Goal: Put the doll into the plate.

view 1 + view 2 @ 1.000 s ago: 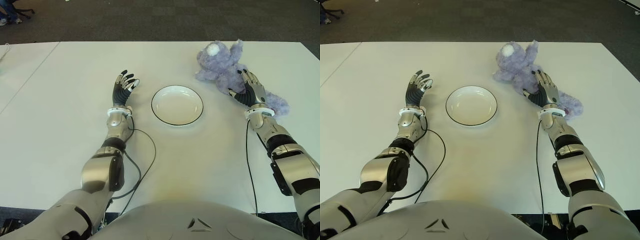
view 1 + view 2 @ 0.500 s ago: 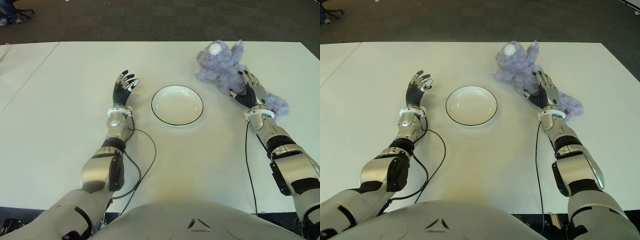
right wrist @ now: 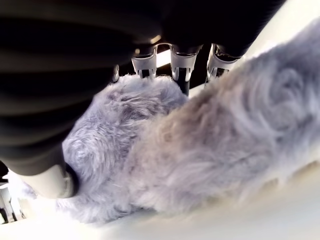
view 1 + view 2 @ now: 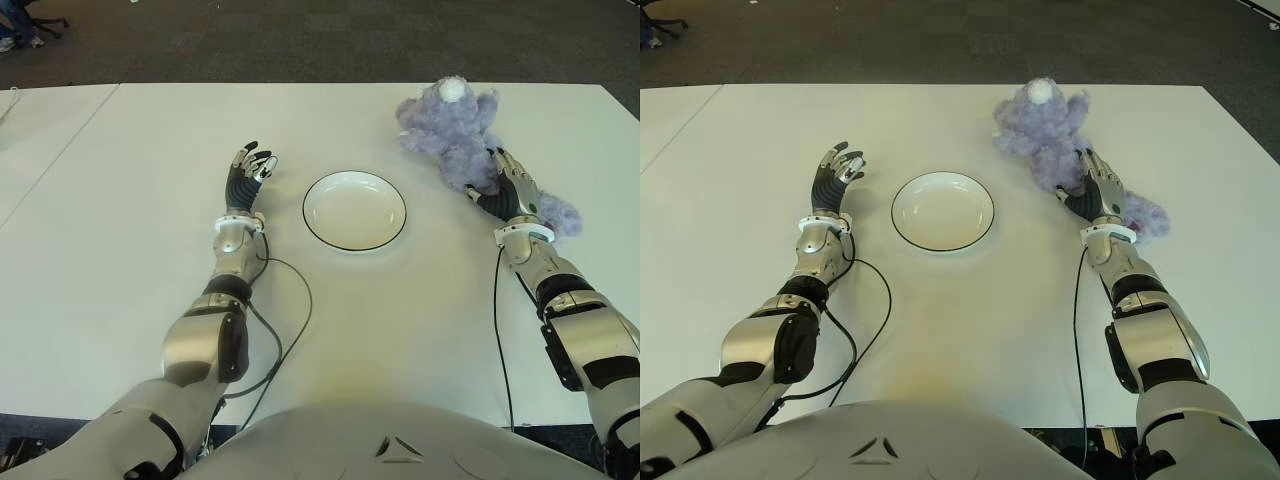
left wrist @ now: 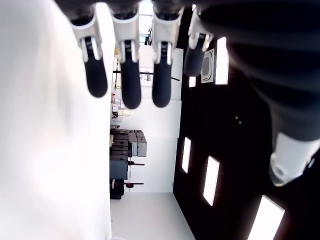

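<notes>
The doll (image 4: 450, 122), a fluffy lilac plush, lies on the white table (image 4: 130, 230) at the far right, its head toward the far edge. My right hand (image 4: 505, 190) is on the doll's body, its fingers (image 3: 182, 62) still spread wide and just starting to close. The white plate (image 4: 355, 212) with a dark rim sits in the middle of the table, left of the doll, with nothing in it. My left hand (image 4: 248, 172) shows left of the plate, fingers (image 5: 125, 75) spread and holding nothing.
A black cable (image 4: 290, 310) runs along the table from my left forearm toward the near edge. Another table (image 4: 40, 130) adjoins on the left. Dark carpet (image 4: 300, 40) lies beyond the far edge.
The doll's head has swung to the right and away from the plate. My right hand has shifted slightly right and sunk deeper into the fur. The left hand has not moved.
</notes>
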